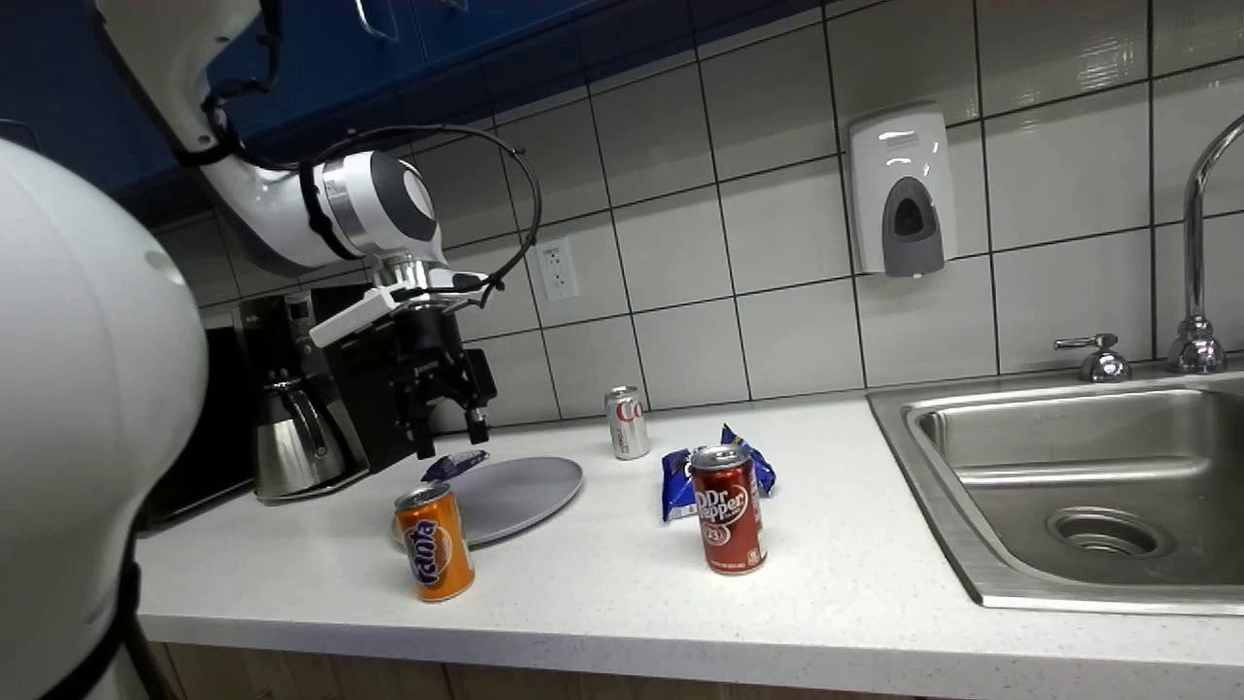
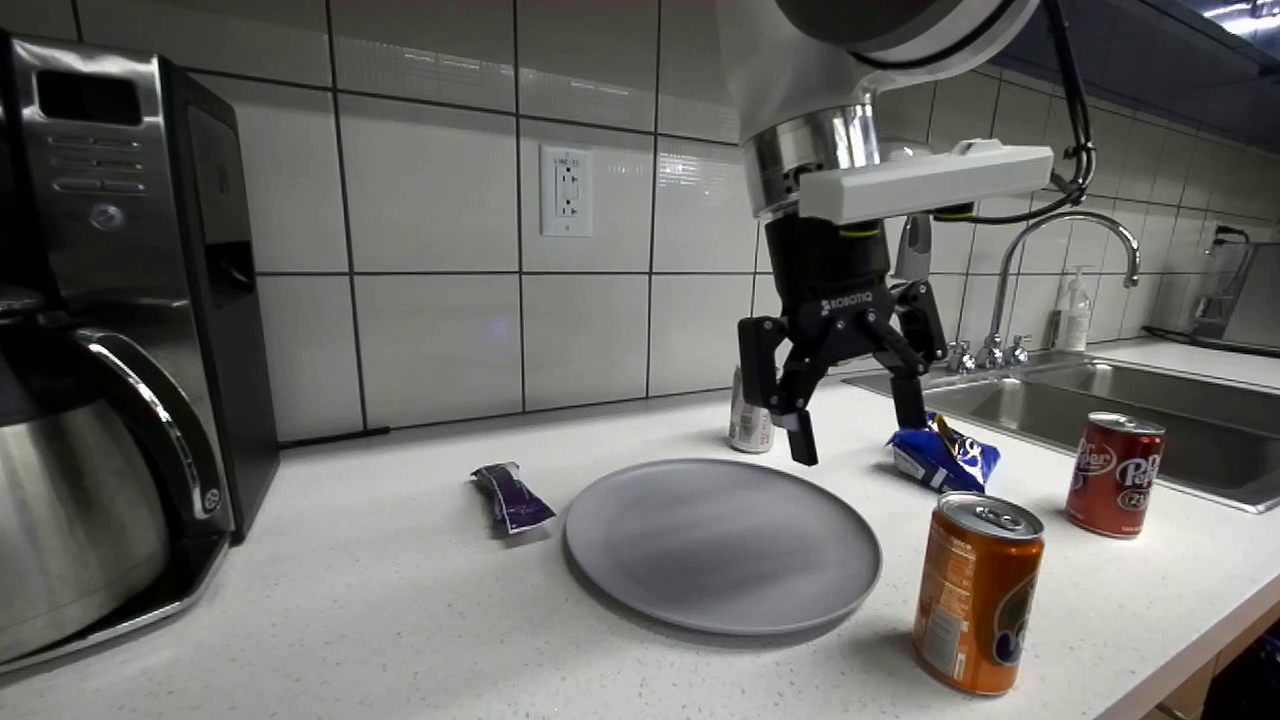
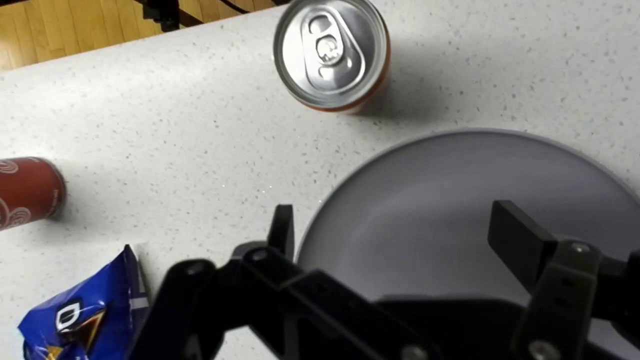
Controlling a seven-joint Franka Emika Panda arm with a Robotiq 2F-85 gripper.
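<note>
Gray plate (image 2: 720, 545) lay flat on the speckled white countertop (image 2: 350, 620), near an upright Fanta can (image 1: 434, 544) and a purple packet (image 2: 515, 500); above it the gripper (image 2: 857, 425) hung released, its jaws spread wide apart.

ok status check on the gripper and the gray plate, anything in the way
Gripper open, holding nothing, raised clear of the gray plate. Plate flat on the counter. Possible obstacle: orange Fanta can, upright beside the plate, not touching it.

Jaws spread, the end effector (image 2: 856, 430) hangs above a gray plate (image 2: 720, 550) near an orange can (image 2: 975, 600).
</note>
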